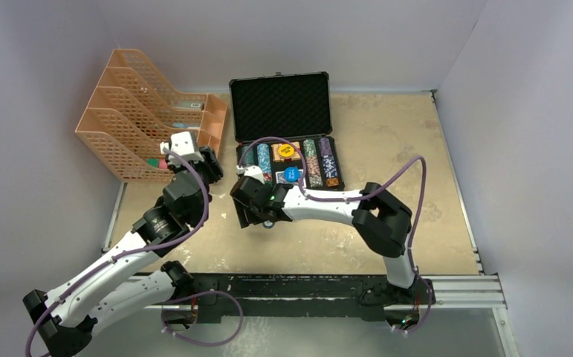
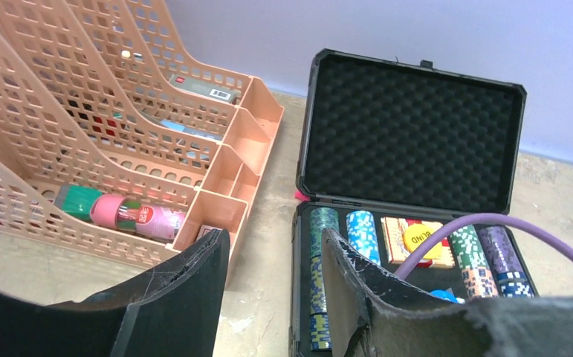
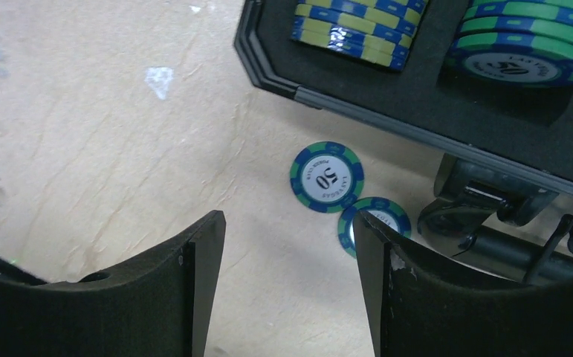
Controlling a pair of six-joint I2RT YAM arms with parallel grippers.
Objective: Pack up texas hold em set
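Thin, rigid, slick chips (image 3: 327,177) lie flat just beside the case (image 3: 365,113); pinch their edges with the right fingers (image 3: 198,275), now wide open and empty.

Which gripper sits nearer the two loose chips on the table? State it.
Right. The right gripper hangs open over the loose chips at a corner of the case. The left gripper is off beside the orange organiser, left of the case.

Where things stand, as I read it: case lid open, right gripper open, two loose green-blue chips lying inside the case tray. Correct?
No: the right wrist view shows the two loose chips on the table, just outside the case, not in its tray. The lid and the right gripper are open.
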